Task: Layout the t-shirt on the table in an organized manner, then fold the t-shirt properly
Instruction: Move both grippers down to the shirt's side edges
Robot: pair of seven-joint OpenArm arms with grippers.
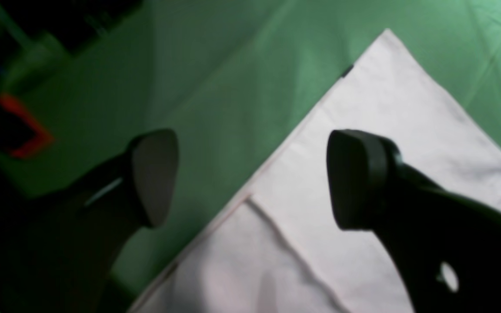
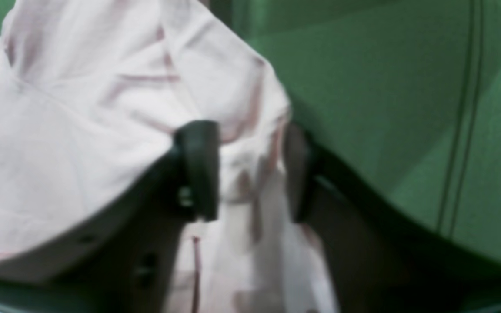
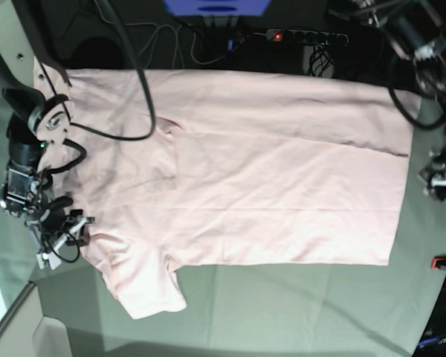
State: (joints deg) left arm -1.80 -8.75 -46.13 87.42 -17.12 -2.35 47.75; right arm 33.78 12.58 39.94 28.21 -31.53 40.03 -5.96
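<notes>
Right claw bunching the t-shirt's edge

The right claw (image 2: 250, 171) reaches low, pinching a gathered fold of the soft pink t-shirt (image 3: 267, 171) between its pads; the left claw (image 1: 250, 178) hovers spread above the shirt's corner on the green-clothed bench (image 3: 282, 312).

We find no legible text, label, brand, number or sign in any view. The t-shirt (image 3: 267, 171) shows only plain pink fabric, with no readable print on the visible side. The table (image 3: 282, 312) cloth carries no markings.
</notes>
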